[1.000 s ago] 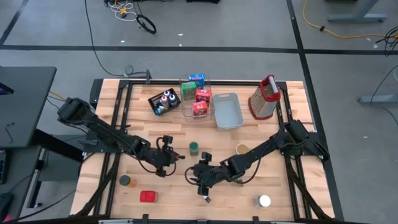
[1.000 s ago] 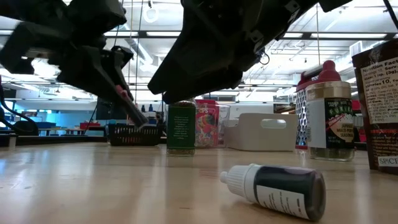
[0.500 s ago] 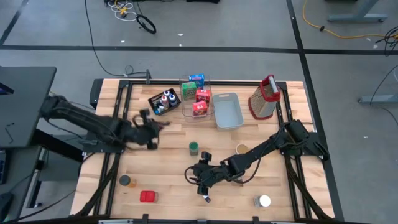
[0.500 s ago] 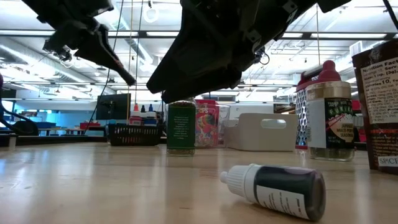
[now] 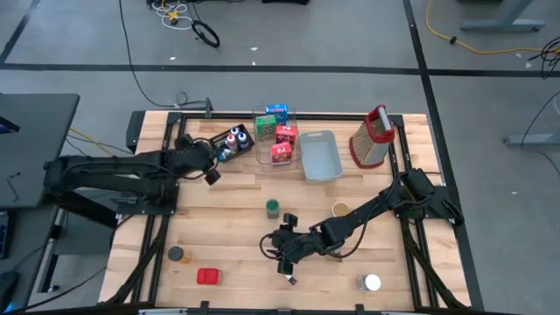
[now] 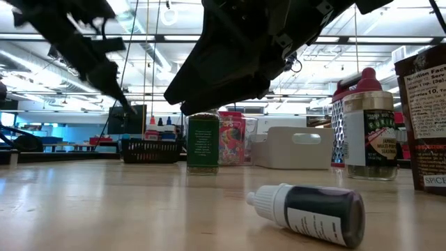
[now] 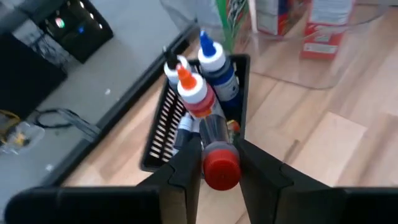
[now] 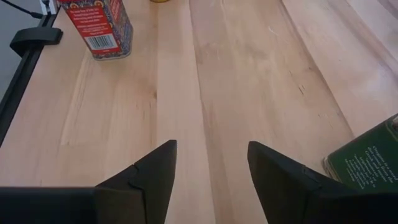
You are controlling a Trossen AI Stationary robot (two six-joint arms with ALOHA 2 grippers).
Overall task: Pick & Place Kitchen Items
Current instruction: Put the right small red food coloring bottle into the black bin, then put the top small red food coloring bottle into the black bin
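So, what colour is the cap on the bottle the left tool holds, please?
Red cap, clearest in the left wrist view.

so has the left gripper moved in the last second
Yes. The left gripper, shut on a red-capped bottle, went from beside the green jar up to the black tray.

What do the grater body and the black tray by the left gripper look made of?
Grater: shiny grey body, likely sheet metal; red handle looks plastic. Black tray: matte, slotted walls, probably moulded plastic. The left gripper holds a red-capped bottle just above it.
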